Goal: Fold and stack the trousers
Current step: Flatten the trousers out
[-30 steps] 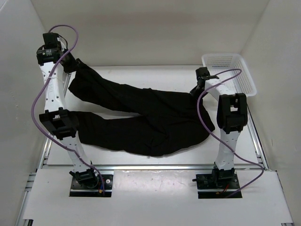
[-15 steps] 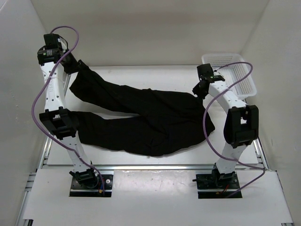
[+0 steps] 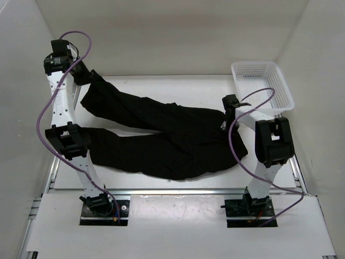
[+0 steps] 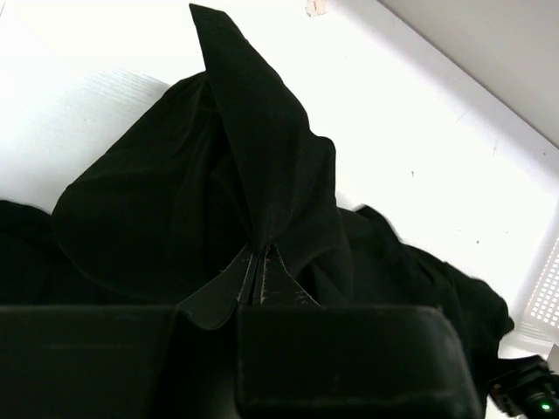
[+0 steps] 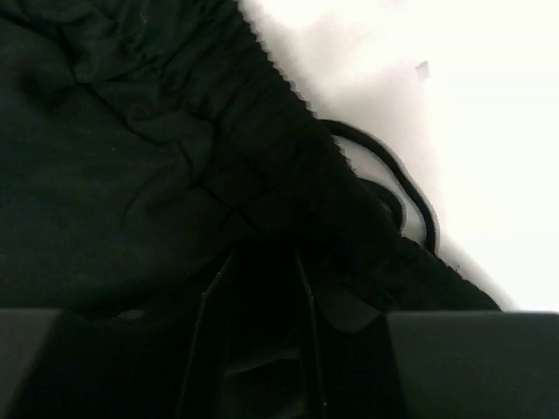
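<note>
The black trousers lie spread over the white table, both legs running left and the waist at the right. My left gripper is raised at the far left, shut on the end of the upper leg. In the left wrist view the fabric hangs in a peak from the closed jaws. My right gripper is low on the waist. Its wrist view shows the fingers apart over the crinkled waistband, with a black drawstring looping onto the table beside it.
A white mesh basket stands at the back right corner, close behind the right arm; its edge shows in the left wrist view. White walls enclose the table on three sides. Purple cables loop from both arms.
The right gripper has come forward and down from beside the basket onto the waist, and its jaws have parted. The left arm still holds the leg end up.
</note>
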### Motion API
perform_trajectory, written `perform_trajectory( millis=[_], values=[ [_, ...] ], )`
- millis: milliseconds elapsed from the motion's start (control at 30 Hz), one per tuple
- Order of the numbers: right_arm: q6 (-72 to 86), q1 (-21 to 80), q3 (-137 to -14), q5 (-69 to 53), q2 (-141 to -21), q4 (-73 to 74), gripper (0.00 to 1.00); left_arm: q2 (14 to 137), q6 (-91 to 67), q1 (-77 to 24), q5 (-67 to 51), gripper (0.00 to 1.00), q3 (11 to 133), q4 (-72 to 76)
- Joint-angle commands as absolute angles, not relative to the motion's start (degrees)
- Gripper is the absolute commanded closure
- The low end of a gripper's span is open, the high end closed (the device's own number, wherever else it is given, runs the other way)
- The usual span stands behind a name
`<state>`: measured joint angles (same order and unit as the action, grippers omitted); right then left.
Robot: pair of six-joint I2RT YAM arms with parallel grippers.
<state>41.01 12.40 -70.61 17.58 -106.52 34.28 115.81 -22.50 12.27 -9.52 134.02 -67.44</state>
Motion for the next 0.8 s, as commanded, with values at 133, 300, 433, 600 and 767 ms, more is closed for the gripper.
perform_trajectory(
  millis=[133, 300, 433, 600, 767],
  values=[
    [49.6, 12.3, -57.6, 16.7, -95.7, 37.0, 0.63, 111.4, -22.1, 12.6, -9.8, 0.90, 133.1, -66.1],
    [55.6, 15.0, -48.8, 17.9, -83.5, 40.0, 0.63, 112.0, -22.1, 12.6, -11.4, 0.90, 133.1, -66.1],
    [57.6, 15.6, -48.9, 22.6, -74.1, 42.7, 0.54, 112.0, -22.1, 12.0, -12.8, 0.90, 131.7, -66.1],
    [53.0, 14.3, -59.3, 26.1, -76.9, 41.8, 0.28, 113.1, -21.6, 11.5, -14.0, 0.90, 131.7, -65.6],
    [44.1, 10.6, -67.0, 20.0, -90.9, 36.2, 0.26, 113.1, -21.6, 11.0, -15.1, 0.90, 132.2, -65.6]
  ],
)
